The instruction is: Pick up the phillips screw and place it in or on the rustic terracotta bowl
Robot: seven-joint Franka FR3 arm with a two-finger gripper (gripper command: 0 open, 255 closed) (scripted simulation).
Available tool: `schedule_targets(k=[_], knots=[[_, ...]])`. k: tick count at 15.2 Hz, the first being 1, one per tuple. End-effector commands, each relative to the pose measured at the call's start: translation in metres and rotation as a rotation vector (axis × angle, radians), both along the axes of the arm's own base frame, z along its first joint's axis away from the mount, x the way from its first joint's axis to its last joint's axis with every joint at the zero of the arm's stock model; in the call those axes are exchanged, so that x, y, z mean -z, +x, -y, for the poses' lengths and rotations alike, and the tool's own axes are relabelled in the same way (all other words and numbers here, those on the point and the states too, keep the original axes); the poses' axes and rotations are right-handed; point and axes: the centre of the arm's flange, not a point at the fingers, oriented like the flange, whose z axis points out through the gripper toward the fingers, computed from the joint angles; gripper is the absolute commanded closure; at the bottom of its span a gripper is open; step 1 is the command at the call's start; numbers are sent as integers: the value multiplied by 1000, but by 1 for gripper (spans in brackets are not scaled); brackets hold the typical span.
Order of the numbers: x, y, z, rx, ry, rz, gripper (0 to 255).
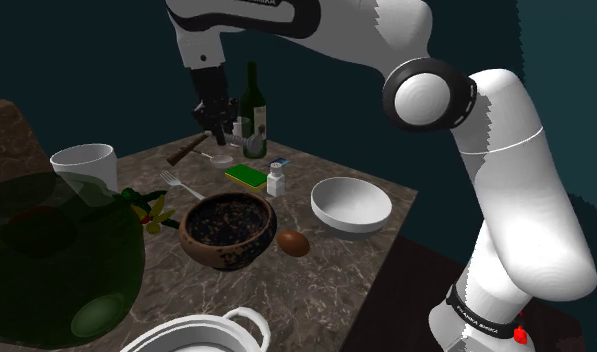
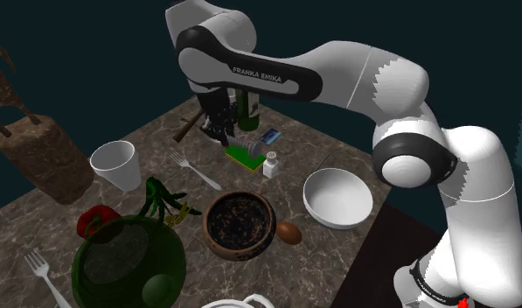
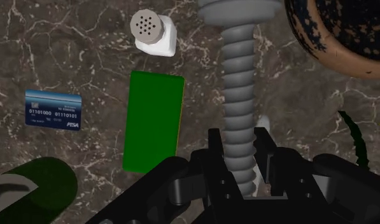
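**Hand (image 1: 218,120) clenched on the grey screw (image 1: 222,152) at the far side of the worktop (image 1: 336,270)**

Shoulder view: the hand points straight down beside a dark bottle (image 1: 252,95), and the screw sticks out sideways from the fingers, roughly level. I cannot tell whether the head is clear of the worktop. The brown bowl (image 1: 228,230) sits well apart, nearer the camera, with a green sponge (image 1: 246,175) and a white shaker (image 1: 276,180) between, so the carry probably passes over them. Second exterior view: the arm arches over the worktop. The brown bowl lies near a white bowl (image 2: 337,197), with a brown egg-like thing (image 2: 288,232) just beside its rim. Wrist view: the two fingers (image 3: 214,153) clasp the threaded shaft from both sides near its tip. That grip holds the heavy head out to the side, and the brown bowl's rim shows off to one side beyond it.
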Motion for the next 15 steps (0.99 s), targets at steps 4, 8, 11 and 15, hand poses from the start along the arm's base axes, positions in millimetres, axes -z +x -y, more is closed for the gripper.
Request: schedule_targets(k=[4, 8, 11, 15], knots=[[-14, -20, -17, 0, 0, -1, 255], [-15, -59, -53, 0, 0, -1, 255], [-17, -88, -80, 0, 0, -1, 255], [-18, -127, -116, 0, 0, -1, 255]])
